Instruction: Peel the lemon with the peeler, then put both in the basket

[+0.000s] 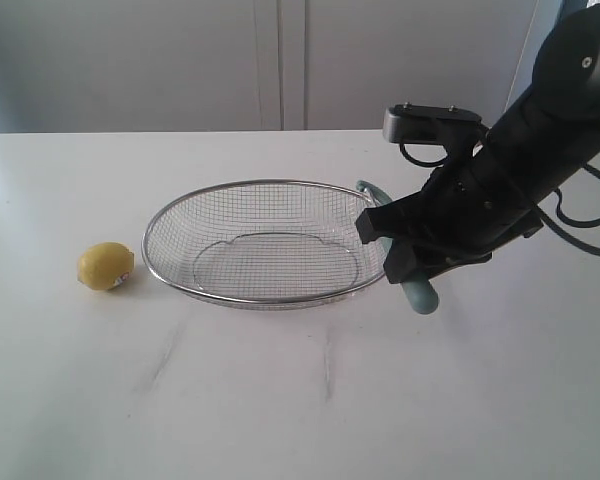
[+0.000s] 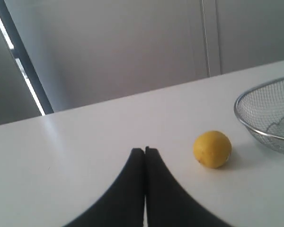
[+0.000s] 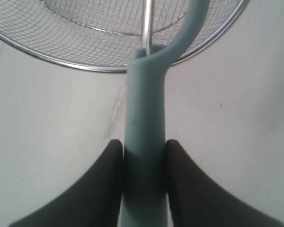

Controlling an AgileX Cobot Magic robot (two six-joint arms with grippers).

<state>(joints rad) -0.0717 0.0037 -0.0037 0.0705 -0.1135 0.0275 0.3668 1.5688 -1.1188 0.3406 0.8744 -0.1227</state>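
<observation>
The yellow lemon (image 1: 106, 266) rests on the white table, left of the wire-mesh basket (image 1: 270, 303) and a little apart from it. At the basket's right edge, my right gripper (image 1: 385, 245) is shut on the teal handle of the peeler (image 1: 420, 297). In the right wrist view the black fingers (image 3: 104, 179) clamp both sides of the peeler (image 3: 144, 109), and its curved head reaches over the basket rim (image 3: 61, 64). My left gripper (image 2: 145, 151) is shut and empty, well above the table, with the lemon (image 2: 212, 149) just beyond and to one side. The left arm stays outside the exterior view.
The basket's rim (image 2: 246, 124) shows at the edge of the left wrist view, holding nothing. Pale cabinet doors (image 1: 280, 60) stand behind the table's far edge. White tabletop (image 1: 300, 400) stretches in front of the basket.
</observation>
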